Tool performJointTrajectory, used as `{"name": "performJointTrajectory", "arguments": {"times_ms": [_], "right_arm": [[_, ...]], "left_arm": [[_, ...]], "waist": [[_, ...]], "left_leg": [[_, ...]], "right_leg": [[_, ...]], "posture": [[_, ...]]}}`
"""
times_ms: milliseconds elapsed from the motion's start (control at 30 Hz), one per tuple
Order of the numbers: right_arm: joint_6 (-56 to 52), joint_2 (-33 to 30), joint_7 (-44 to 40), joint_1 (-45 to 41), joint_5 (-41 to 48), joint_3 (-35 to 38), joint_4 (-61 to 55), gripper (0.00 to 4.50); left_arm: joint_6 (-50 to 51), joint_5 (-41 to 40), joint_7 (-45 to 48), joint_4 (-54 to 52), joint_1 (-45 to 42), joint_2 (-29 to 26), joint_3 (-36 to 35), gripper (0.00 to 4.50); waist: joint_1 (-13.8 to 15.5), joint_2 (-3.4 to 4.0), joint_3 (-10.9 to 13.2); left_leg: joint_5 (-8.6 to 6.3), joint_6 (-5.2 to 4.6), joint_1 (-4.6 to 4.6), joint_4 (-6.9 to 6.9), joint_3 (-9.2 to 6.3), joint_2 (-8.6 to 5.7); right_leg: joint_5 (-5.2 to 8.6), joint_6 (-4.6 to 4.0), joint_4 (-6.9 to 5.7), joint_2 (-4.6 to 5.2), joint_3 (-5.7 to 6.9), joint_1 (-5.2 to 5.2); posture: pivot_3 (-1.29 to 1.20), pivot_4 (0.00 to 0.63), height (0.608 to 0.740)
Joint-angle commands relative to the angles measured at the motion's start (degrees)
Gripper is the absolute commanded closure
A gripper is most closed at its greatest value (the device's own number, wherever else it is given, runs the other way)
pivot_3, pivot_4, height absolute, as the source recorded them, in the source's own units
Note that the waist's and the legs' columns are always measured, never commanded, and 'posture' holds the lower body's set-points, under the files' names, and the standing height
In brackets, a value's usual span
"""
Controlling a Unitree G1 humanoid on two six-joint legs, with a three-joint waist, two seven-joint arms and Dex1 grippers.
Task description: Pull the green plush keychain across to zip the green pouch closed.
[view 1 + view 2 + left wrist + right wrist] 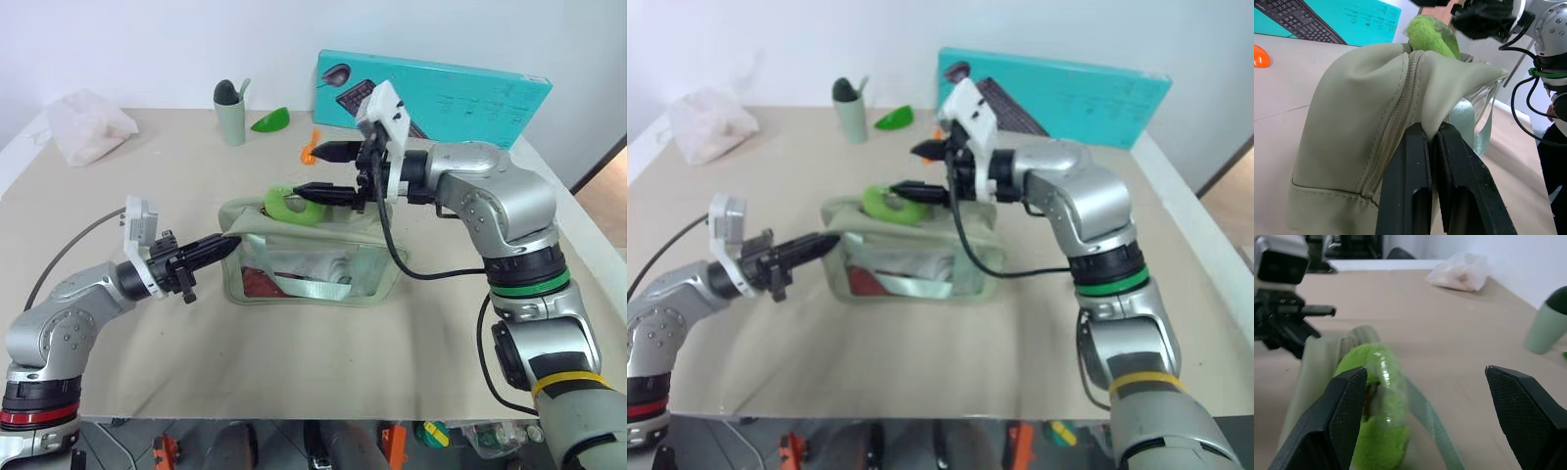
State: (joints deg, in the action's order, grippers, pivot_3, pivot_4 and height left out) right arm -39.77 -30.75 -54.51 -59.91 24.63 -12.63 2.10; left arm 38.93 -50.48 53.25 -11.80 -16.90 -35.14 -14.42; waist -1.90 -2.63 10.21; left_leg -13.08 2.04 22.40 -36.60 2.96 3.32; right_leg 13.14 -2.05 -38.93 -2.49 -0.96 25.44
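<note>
Left eye view: pale sage-green rectangular fabric pouch with clear plastic window [312, 266] upright at centre of beige worktop [118, 333], webbing strap visible in front of the window. Left gripper [223, 245] clenched on the pouch's left end, fabric beside the zipper pinched between both black fingers [1415, 196] in left wrist view. Small lime-green ring-shaped plush keychain [292, 206] resting on the pouch's top edge, toward its left half. Right gripper [328, 172] released, jaws spread wide, lower finger just beside the plush keychain, upper finger well above it; contact with the keychain not determinable. Right wrist view: keychain [1378, 411] lying next to one spread finger [1339, 416], other finger well apart. Far side of worktop: small sage-green cup [230, 116], glossy green leaf-shaped plastic piece [269, 120], orange spoon [312, 149], teal keyboard box [460, 98], crumpled translucent plastic bag [90, 125] at far left
</note>
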Motion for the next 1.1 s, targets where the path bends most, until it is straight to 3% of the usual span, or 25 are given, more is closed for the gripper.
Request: {"name": "performJointTrajectory", "arguments": {"times_ms": [33, 67, 167, 367, 833, 1100], "right_arm": [[1.5, 0.0, -1.7, 0.0, -1.2, 0.0, -1.6, 1.06], [1.6, 0.0, -1.9, 0.2, -1.4, -0.2, -1.6, 1.25], [1.8, 0.1, -2.6, 0.7, -2.1, -0.3, -1.6, 2.46], [2.4, 0.5, -3.1, 1.1, -3.0, 0.0, -1.8, 4.41], [3.8, -0.1, -1.1, -1.7, -4.2, 3.7, 1.9, 4.47], [5.6, -10.6, -3.9, -4.3, -4.7, 10.6, 7.3, 4.47]], "left_arm": [[-0.8, -0.9, -0.4, -2.2, 0.2, 0.0, -1.3, 4.50], [-0.8, -1.0, -0.5, -2.3, 0.3, 0.0, -1.4, 4.50], [-0.8, -1.2, -0.8, -2.5, 0.5, 0.1, -1.4, 4.50], [-0.8, -1.6, -1.3, -3.3, 1.1, 0.2, -1.5, 4.50], [-0.8, -2.3, -2.1, -3.3, 1.2, 0.2, -1.4, 4.50], [-0.8, -2.3, -2.1, -3.2, 0.9, 0.5, -0.8, 4.50]], "waist": [[0.0, 0.00, 0.0], [0.0, 0.00, 0.0], [0.0, 0.00, 0.0], [0.0, 0.00, 0.0], [0.0, 0.00, 0.0], [0.3, 0.00, 0.0]], "left_leg": [[0.00, 0.00, 0.00, 0.00, 0.00, 0.02], [0.00, 0.00, -0.01, -0.01, 0.01, 0.03], [0.00, 0.00, -0.03, -0.01, 0.01, 0.07], [0.00, 0.00, -0.04, -0.01, 0.01, 0.09], [0.00, 0.00, -0.04, -0.01, 0.01, 0.08], [-0.02, -0.03, 0.03, -0.01, 0.05, -0.02]], "right_leg": [[0.00, 0.00, 0.00, -0.02, 0.02, 0.00], [0.00, 0.00, -0.01, -0.04, 0.03, 0.00], [0.00, 0.00, -0.04, -0.08, 0.03, 0.00], [0.00, 0.00, -0.04, -0.09, 0.03, -0.01], [0.00, 0.00, -0.04, -0.09, 0.03, -0.01], [0.00, -0.01, 0.05, -0.02, 0.04, -0.01]], "posture": [[0.00, 0.150, 0.740], [0.00, 0.150, 0.740], [0.00, 0.150, 0.740], [0.00, 0.150, 0.740], [0.00, 0.150, 0.740], [0.00, 0.150, 0.740]]}}
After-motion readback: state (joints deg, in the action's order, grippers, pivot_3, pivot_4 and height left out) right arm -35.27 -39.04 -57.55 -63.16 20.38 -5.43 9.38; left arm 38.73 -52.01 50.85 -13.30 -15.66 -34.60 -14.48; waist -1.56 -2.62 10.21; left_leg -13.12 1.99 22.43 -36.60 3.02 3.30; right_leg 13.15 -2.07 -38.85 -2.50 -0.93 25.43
